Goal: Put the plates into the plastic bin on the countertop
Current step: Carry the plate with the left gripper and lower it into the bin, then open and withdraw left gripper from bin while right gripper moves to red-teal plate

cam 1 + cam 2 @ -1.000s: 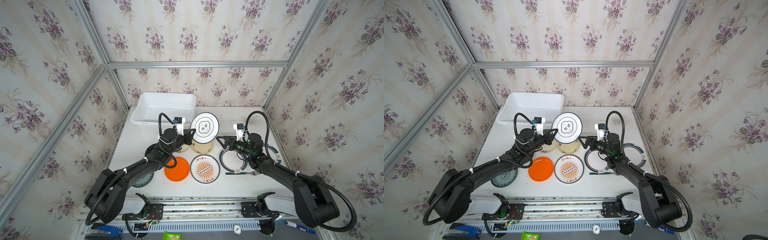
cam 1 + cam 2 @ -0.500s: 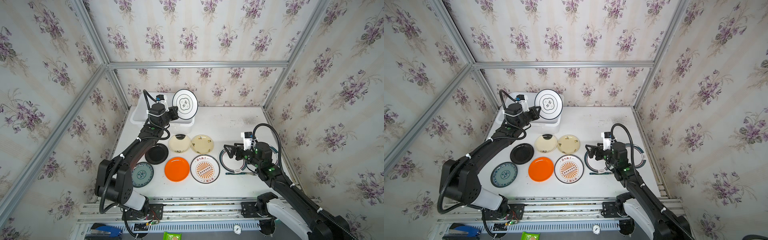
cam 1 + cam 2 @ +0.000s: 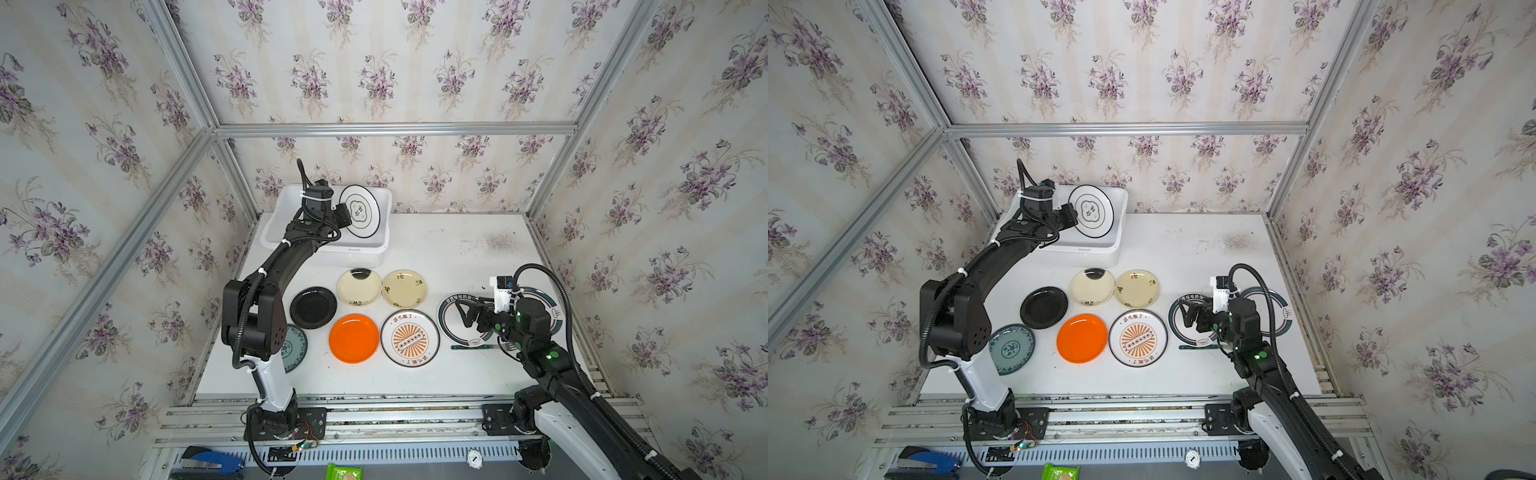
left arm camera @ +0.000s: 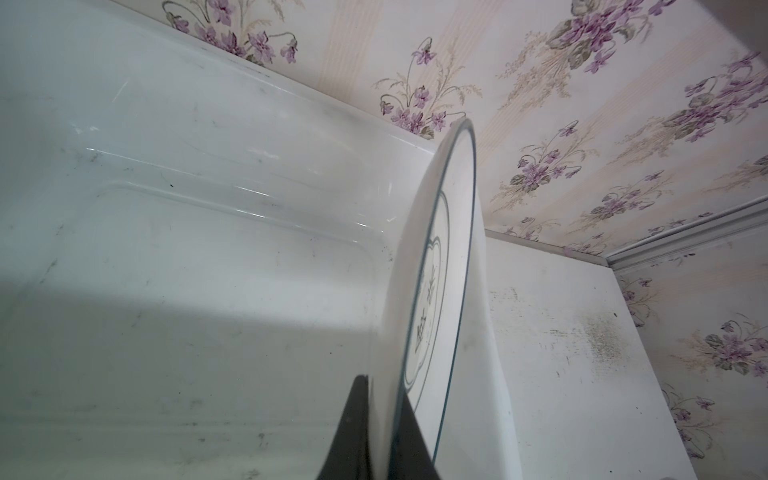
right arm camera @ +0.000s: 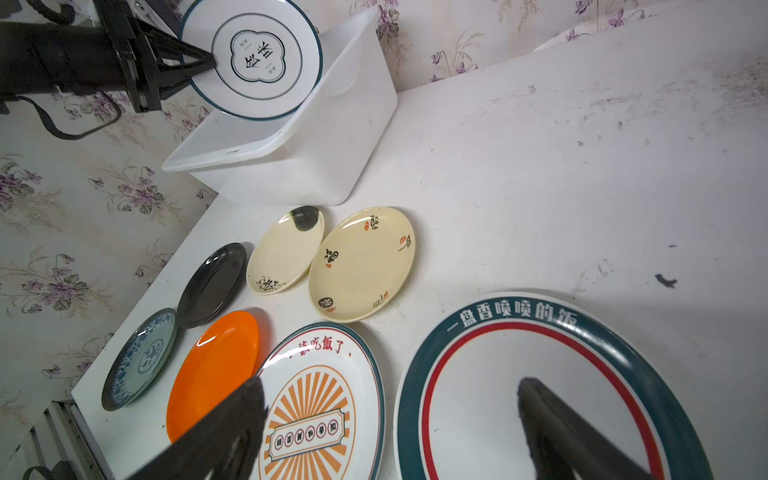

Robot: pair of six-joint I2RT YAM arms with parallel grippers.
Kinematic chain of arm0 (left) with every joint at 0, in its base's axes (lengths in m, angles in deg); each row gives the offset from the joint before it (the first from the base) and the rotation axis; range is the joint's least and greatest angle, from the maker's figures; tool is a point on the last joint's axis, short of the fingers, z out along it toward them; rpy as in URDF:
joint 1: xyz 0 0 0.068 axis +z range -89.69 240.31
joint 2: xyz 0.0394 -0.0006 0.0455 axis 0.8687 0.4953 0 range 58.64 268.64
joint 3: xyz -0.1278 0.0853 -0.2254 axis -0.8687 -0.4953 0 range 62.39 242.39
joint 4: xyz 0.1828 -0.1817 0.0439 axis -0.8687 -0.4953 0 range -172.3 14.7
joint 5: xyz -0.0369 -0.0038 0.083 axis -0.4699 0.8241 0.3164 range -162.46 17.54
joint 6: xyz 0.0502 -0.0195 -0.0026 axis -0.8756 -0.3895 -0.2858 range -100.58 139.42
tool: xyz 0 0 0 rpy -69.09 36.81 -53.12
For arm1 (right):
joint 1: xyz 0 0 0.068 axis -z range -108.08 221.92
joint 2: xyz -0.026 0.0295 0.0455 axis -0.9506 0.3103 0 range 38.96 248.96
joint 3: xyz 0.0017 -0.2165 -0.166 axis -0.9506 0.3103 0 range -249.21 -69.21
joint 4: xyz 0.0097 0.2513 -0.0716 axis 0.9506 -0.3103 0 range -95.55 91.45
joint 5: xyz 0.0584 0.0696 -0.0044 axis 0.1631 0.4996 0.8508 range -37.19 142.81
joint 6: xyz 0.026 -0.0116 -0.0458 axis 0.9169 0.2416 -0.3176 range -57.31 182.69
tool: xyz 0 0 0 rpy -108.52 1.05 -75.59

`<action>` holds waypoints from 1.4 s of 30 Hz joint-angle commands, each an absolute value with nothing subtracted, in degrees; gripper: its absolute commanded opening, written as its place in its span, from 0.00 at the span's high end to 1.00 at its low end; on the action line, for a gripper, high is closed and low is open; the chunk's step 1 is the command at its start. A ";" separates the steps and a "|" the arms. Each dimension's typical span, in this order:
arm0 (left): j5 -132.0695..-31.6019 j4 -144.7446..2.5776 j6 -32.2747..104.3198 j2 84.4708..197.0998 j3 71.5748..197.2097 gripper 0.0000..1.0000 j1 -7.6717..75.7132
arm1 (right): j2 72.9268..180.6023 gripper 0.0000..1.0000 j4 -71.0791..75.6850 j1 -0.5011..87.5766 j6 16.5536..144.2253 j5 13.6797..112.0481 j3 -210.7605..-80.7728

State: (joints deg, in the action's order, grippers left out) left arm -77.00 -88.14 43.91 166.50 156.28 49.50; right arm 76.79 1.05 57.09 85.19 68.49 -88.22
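- The teal-patterned plate [image 3: 1012, 349] lies flat at the left edge of the countertop [image 3: 1204, 249], just beside the elbow of the left arm [image 3: 266, 303]
- The plastic bin [image 3: 353, 257] sits in the far left corner, its back rim close to the back wall [image 3: 415, 174]
- The left gripper [image 3: 340, 215] is clamped on the rim of the white plate with dark rings [image 3: 360, 211], holding it on edge over the bin's opening, toward the bin's right end
- In the left wrist view that plate stands near the bin's right wall; whether its lower rim touches the bin cannot be told
- The black plate [image 3: 313, 307] and the orange plate [image 3: 353, 338] lie flat in front of the bin with narrow gaps around them
- The cream plate with a black patch [image 3: 359, 286] and the cream plate with small marks [image 3: 404, 288] lie just beside each other, near the bin's front wall
- The sunburst plate [image 3: 410, 338] lies between the orange plate and the red-and-teal ringed plate [image 5: 540, 353], rims just beside one another
- The right gripper [image 3: 464, 316] hangs over the red-and-teal ringed plate with its jaws spread wide, gripping nothing
- The fork [image 3: 473, 346] lies along that plate's near edge
- A second teal-ringed plate [image 3: 550, 305] lies partly hidden behind the right arm [image 3: 540, 357], near the aluminium frame [image 3: 1281, 249] on the right
- Bare scuffed countertop stretches from the bin's right end to that frame, beyond all the plates
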 commanded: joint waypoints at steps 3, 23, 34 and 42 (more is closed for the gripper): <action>-76.07 -92.20 40.07 171.18 162.70 1.00 49.68 | 76.41 0.03 2.08 57.07 87.38 66.42 -86.81; -82.00 -98.90 39.23 181.00 168.59 0.89 49.32 | 79.40 0.03 -0.29 57.07 86.69 61.19 -87.79; -83.15 -99.14 39.74 183.17 169.88 0.84 49.32 | 81.28 0.03 -4.06 57.07 86.88 59.27 -89.81; -83.38 -99.37 38.80 183.01 170.20 0.66 49.32 | 82.60 0.03 -5.27 57.07 87.54 56.59 -90.69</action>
